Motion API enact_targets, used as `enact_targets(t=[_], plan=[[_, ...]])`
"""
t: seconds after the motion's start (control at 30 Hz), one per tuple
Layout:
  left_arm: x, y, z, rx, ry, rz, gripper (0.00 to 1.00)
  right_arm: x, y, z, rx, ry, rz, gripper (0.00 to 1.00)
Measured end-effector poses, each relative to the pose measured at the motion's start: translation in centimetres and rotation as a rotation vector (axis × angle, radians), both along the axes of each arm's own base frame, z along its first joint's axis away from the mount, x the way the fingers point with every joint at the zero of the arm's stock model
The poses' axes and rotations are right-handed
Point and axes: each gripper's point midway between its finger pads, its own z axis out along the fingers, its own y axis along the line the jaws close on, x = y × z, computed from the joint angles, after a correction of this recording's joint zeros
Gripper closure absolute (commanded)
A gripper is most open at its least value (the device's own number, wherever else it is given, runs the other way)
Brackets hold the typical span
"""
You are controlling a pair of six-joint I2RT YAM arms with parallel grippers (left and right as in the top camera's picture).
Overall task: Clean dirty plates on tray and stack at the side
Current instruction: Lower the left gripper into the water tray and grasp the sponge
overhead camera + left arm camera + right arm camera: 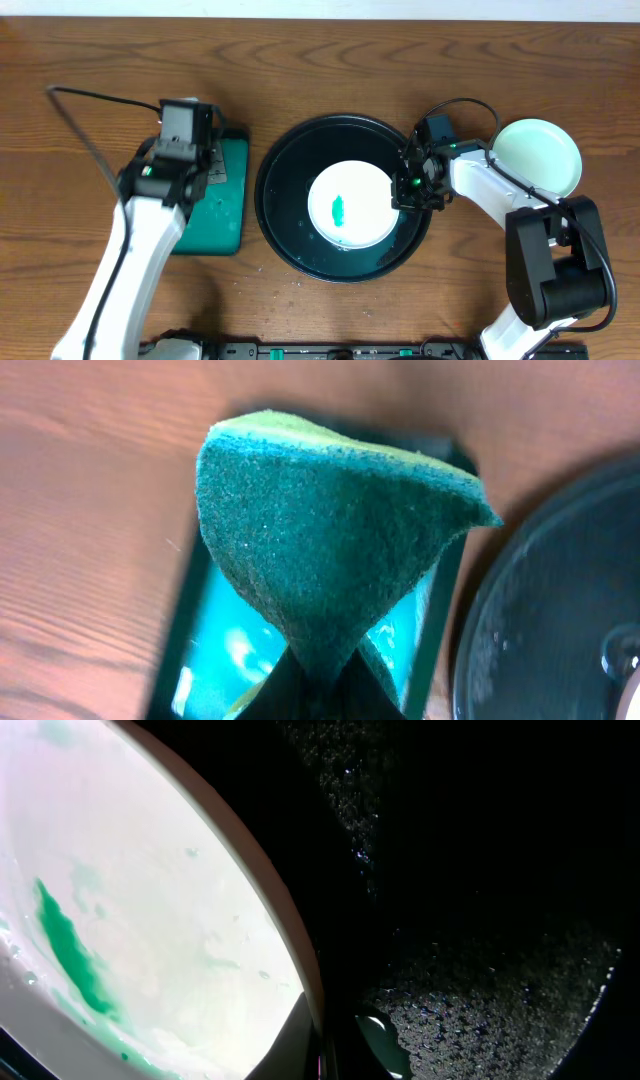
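Note:
One white plate with a green smear lies in the round black tray. My right gripper is shut on that plate's right rim. In the right wrist view, one finger lies on the plate and the other under its edge, with the gripper at the bottom. A clean pale teal plate rests on the table to the right of the tray. My left gripper is shut on a dark green sponge, held above the green rectangular tray.
The green rectangular tray sits just left of the black tray, partly under my left arm. Water droplets cover the black tray's floor. Bare wooden table runs along the back.

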Motion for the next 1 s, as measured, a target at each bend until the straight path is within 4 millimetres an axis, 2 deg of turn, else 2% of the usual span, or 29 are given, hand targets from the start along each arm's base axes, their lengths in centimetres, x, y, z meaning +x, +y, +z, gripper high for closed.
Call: enact_targets(t=[0.13,0.27,0.5,0.8,0.9,1.0], plan=[[-0.8,-1.7,-4.3,-0.143,0.169,-0.001,0.93,0.0,0.0,0.0,0.002,0.001,-0.001,0.99],[-1.6,-3.1,-6.3,-0.270,0.265,0.019,0.93,0.0,0.0,0.0,0.004,0.002,0.000,0.99],[-2.0,-4.4,-6.4,-0.369,0.292,0.024,0.93,-0.1,0.0,0.0,0.004,0.002,0.000,0.99],[-2.2,-4.4,-6.4,-0.399,0.301,0.091,0.93,-0.1,0.0,0.0,0.005,0.003,0.000,0.99],[-2.3,-5.7,-6.2,-0.459,0.311,0.073,0.93,0.0,0.1,0.0,0.005,0.002,0.000,0.99],[-2.7,-7.9,-6.0,-0.493,0.327,0.012,0.93,0.0,0.1,0.0,0.006,0.002,0.000,0.99]])
